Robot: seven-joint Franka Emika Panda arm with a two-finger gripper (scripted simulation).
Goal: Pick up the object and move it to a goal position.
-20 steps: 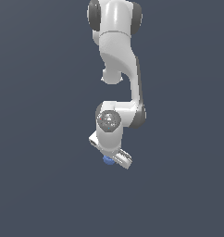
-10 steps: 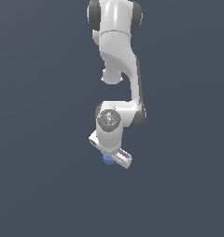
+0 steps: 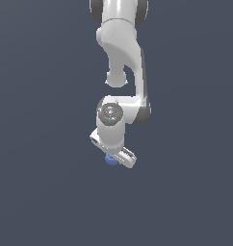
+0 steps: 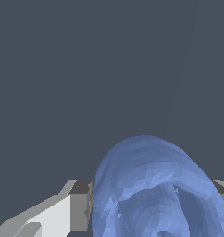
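The object is a small blue rounded piece. In the exterior view only a bit of it (image 3: pixel 110 160) shows under the white gripper (image 3: pixel 113 156), which hangs from the arm near the middle of the picture. In the wrist view the blue object (image 4: pixel 155 190) fills the space between the two grey fingertips (image 4: pixel 81 203), which press on its sides. The gripper is shut on it. Most of the object is hidden by the hand in the exterior view.
The white arm (image 3: pixel 123 62) comes down from the top of the exterior view. Around it is only a plain dark grey-blue surface (image 3: pixel 41 144) with no other objects, edges or markers in sight.
The arm, gripper and blue object stand a little higher than they were a second ago.
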